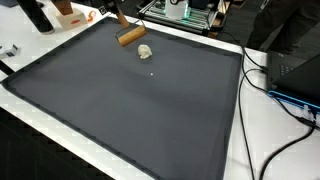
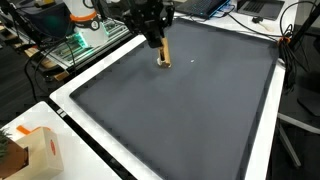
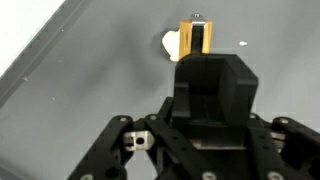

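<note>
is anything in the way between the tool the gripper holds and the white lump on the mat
Nothing visible. The tool in the gripper sits right beside the lump, with no other thing between them on the mat. Whether they touch I cannot tell.

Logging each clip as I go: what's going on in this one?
The arm's gripper appears to hold a tan tool by its thin handle, near one edge of a dark mat. The tool's thick end is down near the mat, right beside a small whitish lump; whether they touch is hard to tell. A tiny white speck lies on the mat, apart from both.
</note>
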